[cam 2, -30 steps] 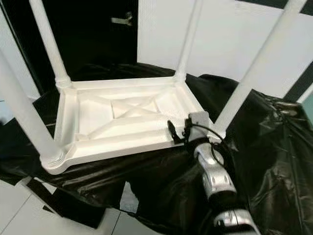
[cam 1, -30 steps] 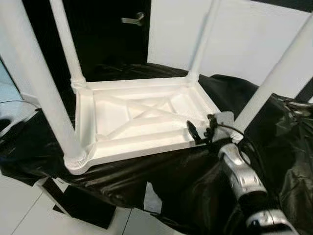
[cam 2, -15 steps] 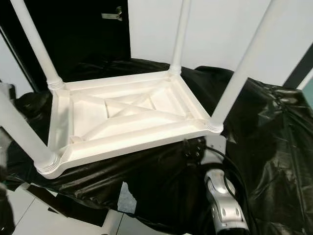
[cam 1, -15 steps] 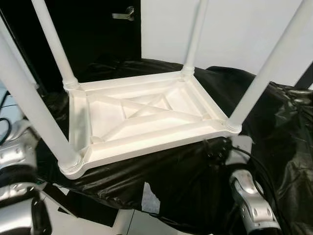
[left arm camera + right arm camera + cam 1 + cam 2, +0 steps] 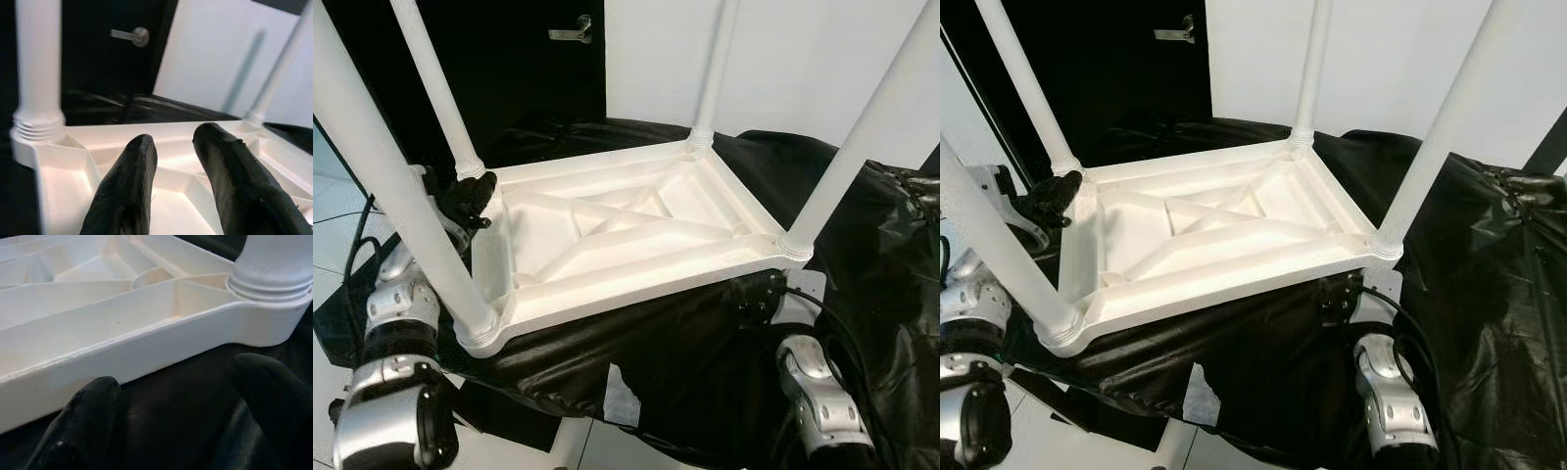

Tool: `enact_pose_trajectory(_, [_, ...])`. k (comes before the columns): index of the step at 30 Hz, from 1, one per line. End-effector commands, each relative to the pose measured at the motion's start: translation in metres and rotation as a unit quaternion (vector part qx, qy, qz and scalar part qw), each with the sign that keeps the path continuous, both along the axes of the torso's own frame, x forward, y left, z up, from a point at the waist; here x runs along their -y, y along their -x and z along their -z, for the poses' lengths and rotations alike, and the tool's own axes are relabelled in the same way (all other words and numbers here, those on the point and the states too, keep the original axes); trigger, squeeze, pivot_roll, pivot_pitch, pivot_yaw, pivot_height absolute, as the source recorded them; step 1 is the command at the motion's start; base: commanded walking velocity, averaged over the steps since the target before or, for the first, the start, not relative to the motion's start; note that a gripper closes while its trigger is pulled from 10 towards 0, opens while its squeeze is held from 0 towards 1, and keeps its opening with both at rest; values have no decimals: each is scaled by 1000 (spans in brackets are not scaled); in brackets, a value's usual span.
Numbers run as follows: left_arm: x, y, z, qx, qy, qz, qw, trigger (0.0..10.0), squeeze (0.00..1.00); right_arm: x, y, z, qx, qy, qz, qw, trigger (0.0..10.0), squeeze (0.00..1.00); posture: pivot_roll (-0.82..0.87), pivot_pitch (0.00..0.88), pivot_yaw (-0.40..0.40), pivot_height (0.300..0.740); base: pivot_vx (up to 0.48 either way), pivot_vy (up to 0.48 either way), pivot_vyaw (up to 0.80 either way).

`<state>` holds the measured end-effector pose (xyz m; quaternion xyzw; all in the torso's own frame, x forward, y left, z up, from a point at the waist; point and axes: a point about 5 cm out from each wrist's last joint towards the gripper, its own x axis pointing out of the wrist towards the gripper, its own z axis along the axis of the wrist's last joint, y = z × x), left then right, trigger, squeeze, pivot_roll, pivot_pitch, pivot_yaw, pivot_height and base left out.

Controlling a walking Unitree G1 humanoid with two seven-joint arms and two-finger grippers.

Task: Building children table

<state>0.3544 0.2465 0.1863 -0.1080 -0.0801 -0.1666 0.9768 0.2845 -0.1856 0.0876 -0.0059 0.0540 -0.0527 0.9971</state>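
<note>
- Left eye view: the white children's table [image 5: 626, 235] lies upside down on a surface draped in black plastic sheeting [image 5: 862, 284], all four legs standing up in their sockets. The left gripper [image 5: 475, 191] sits at the table's left rim beside the far-left leg [image 5: 440, 98]; the right gripper [image 5: 759, 294] is tucked low under the near-right corner, below the near-right leg [image 5: 862, 137]. The step in hand looks like getting a two-sided hold on the frame to lift or turn it over (a judgement, not a certainty).
- Right eye view: the same layout, with a dark door and its handle [image 5: 1180, 32] behind. Both arms bracket the tabletop, so any lift should rise evenly on both sides or the long legs will swing.
- Left wrist view: the two black fingers [image 5: 225, 181] are narrowly parted over the ribbed underside, holding nothing. They would do best closing on the rim wall, not a thin rib.
- Right wrist view: the fingers [image 5: 83, 426] are spread wide, just below the rim by the threaded leg socket [image 5: 269, 276], empty. Come up squarely so the rim edge seats between them (loose sheeting could get pinched).
</note>
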Motion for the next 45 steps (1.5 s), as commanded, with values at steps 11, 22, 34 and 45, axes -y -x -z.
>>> enact_pose_trajectory(11, [65,58,14,48,73,363,928,10000,0,17,-30,-3,-26,10,11,1000,10000,0,8,0,-67,740,0,0,0])
enact_pose_trajectory(22, [106,104,14,41,117,423,897,10000,0,21,-55,-9,-46,36,-33,998,10000,0,15,0,-63,740,0,0,0])
enact_pose_trajectory(34, [146,138,-4,46,185,446,875,10000,0,-9,-85,-22,-47,32,-106,993,10000,0,65,0,-77,740,0,0,0])
enact_pose_trajectory(45, [179,146,-4,29,170,447,878,10000,0,-68,-97,-32,-39,36,-223,973,10000,0,85,0,-75,740,0,0,0])
